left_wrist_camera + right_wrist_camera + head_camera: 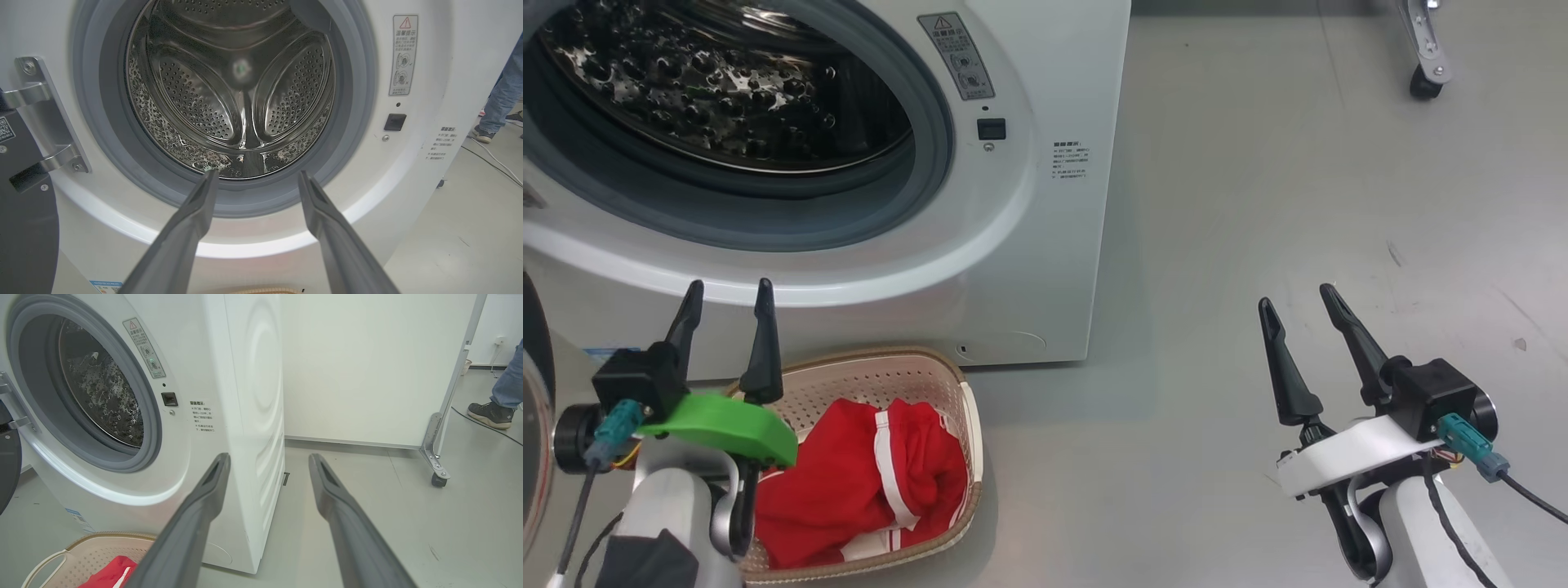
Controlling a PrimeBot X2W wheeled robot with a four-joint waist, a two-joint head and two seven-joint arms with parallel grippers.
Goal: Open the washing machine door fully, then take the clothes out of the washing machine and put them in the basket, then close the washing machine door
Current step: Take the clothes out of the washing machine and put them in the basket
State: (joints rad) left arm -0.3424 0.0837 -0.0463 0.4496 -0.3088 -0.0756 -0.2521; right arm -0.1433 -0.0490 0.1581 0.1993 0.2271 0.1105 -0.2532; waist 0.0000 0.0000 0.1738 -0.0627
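The left gripper (729,287) and right gripper (1296,296) are hanging open and empty before the washing machine (1045,245), while the washing machine door (24,237), barely showing at its hinge side, is probably handling as stiff, heavy and slick, so pushing its far rim is looking wiser than pinching.
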